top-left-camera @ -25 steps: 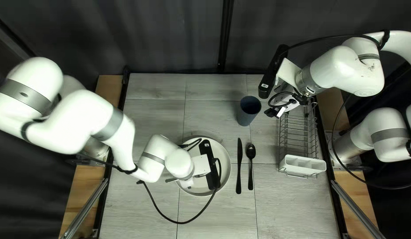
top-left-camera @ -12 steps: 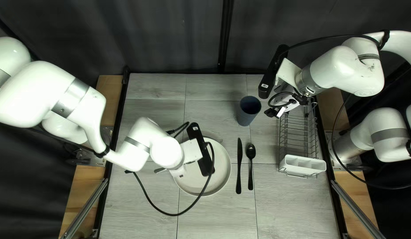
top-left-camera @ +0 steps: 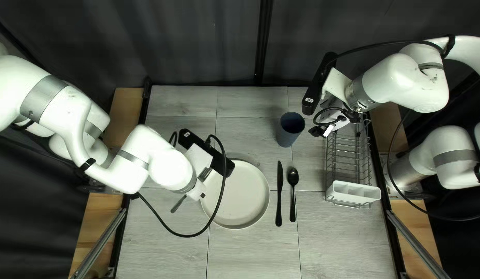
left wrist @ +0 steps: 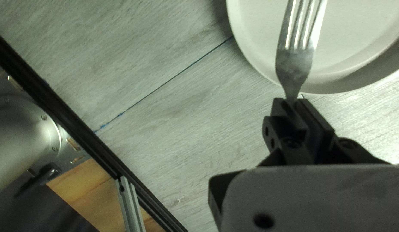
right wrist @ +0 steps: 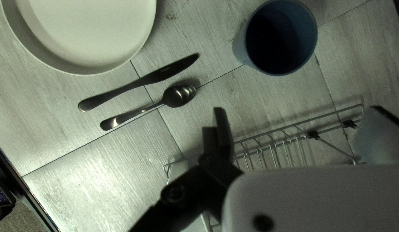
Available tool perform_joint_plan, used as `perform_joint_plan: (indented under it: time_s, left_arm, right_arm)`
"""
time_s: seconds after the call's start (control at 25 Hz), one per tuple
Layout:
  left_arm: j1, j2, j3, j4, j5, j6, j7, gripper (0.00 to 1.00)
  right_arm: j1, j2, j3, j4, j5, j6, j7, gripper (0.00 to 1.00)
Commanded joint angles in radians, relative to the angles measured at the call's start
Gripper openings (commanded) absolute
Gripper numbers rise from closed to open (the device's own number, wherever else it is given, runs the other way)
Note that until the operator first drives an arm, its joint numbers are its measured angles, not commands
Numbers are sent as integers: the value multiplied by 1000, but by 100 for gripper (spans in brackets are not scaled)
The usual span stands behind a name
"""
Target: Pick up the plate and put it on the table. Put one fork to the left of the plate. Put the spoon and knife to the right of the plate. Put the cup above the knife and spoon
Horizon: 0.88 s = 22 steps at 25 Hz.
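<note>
Stainless steel fork point(left wrist: 294, 68) is gripped by the neck in the left gripper point(left wrist: 296, 102), fingers closed on it from both sides. It is held at the left edge of the round off-white plate point(top-left-camera: 240, 195), tines toward the plate, handle slanting away. Left arm is nearer, so a shift further left and a straightening turn are probably needed before release. Right gripper point(right wrist: 297, 118) is open, nothing held.

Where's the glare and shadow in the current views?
Left wrist view: glare on the table, bright streaks on the fork. Right wrist view: a washed-out table patch, highlights in the spoon. Top left view: soft shadow beside the cup.
</note>
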Motion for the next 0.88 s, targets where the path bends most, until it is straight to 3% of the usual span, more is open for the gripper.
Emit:
perform_joint_plan:
  time_s: [0.04, 0.24, 0.36, 0.6, 0.88]
  left_arm:
    - [35, -14, -8, -28, -53, 32, -198, 0]
    - [35, -14, -8, -28, -53, 32, -198, 0]
    - [57, -55, -19, -100, -30, 1, -282, 0]
    - [91, -39, 0, -272, 36, -261, -290, 0]
    - [93, 110, 3, -286, 72, -426, -261, 0]
  right_arm:
    - [0, 0, 0, 0, 0, 0, 0, 100]
    - [0, 0, 0, 0, 0, 0, 0, 100]
    - [0, 0, 0, 0, 0, 0, 0, 100]
    - [0, 0, 0, 0, 0, 0, 0, 100]
    - [0, 0, 0, 0, 0, 0, 0, 100]
